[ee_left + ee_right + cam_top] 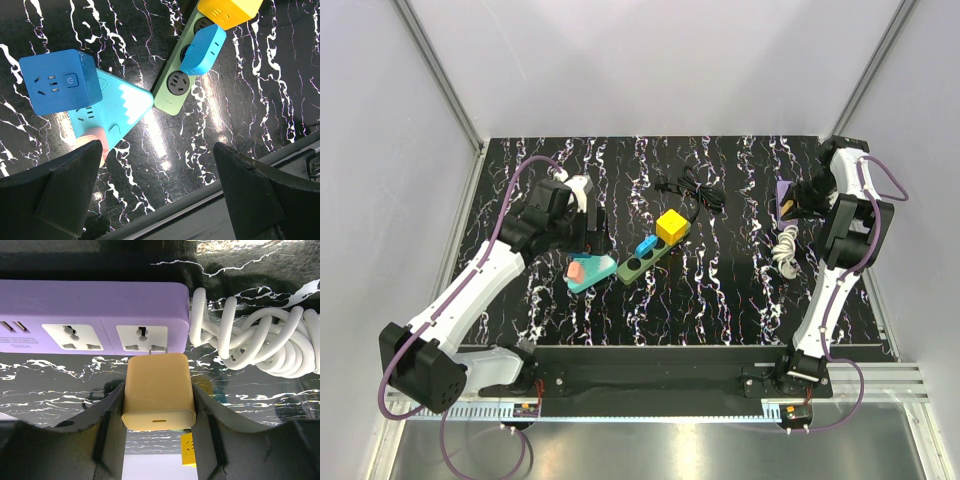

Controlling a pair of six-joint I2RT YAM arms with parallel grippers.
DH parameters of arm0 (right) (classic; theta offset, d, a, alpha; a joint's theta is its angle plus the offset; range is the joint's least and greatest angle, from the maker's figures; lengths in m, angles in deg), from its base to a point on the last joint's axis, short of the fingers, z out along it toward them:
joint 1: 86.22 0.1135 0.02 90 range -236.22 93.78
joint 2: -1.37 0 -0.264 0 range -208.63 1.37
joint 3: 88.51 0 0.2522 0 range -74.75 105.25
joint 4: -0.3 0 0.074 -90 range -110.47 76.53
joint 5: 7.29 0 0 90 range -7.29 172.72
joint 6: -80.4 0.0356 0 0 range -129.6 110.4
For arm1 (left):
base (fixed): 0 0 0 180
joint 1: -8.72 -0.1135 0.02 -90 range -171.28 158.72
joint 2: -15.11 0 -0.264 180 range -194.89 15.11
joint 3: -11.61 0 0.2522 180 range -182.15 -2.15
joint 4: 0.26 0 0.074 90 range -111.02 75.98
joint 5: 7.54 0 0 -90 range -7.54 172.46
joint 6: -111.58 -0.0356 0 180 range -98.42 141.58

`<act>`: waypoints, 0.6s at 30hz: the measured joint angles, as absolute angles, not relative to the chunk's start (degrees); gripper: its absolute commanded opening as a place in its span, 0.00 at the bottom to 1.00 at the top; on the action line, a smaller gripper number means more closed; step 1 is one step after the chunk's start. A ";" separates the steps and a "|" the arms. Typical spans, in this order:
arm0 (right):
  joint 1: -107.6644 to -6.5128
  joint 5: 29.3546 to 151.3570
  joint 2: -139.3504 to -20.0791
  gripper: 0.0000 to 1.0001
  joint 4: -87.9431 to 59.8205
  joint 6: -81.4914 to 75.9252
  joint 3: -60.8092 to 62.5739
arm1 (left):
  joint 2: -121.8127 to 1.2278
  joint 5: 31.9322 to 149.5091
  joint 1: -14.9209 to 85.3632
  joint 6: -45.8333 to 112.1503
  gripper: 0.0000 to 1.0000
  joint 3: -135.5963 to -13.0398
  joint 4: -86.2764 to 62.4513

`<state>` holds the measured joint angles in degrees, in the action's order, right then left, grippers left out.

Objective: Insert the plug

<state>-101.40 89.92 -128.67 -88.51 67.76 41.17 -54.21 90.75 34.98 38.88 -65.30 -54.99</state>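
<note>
A tan plug [158,389], a small charger block, sits between the fingers of my right gripper [158,415], which is shut on it. Its metal prongs reach the rightmost socket of a purple power strip [95,300]. In the top view the right gripper [798,205] is at the purple strip [785,196] near the table's right edge. My left gripper [155,200] stands open over bare tabletop, beside a teal strip [125,107].
A coiled white cord [250,335] lies at one end of the purple strip. Mid-table are a green strip [645,260] with blue and yellow [671,226] adapters, a teal strip [588,272] with a blue cube [57,82], and a black cable [690,190].
</note>
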 measured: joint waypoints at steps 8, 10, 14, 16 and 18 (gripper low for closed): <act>-101.42 89.76 -128.67 0.00 -88.62 67.76 41.39 | -54.21 90.75 35.29 38.68 0.99 -65.30 -54.97; -101.46 89.65 -128.67 0.00 -88.82 67.74 41.76 | -54.21 90.75 35.29 38.53 0.99 -65.30 -54.99; -101.64 89.35 -128.78 0.00 -89.25 67.68 42.30 | -54.21 90.75 35.29 38.49 0.99 -65.30 -54.99; -101.70 89.35 -128.91 0.00 -89.39 67.63 42.72 | -54.21 90.75 35.29 38.49 0.99 -65.30 -54.99; -101.72 89.35 -129.00 0.00 -89.39 67.63 42.96 | -54.21 90.75 35.29 38.49 0.99 -65.30 -54.99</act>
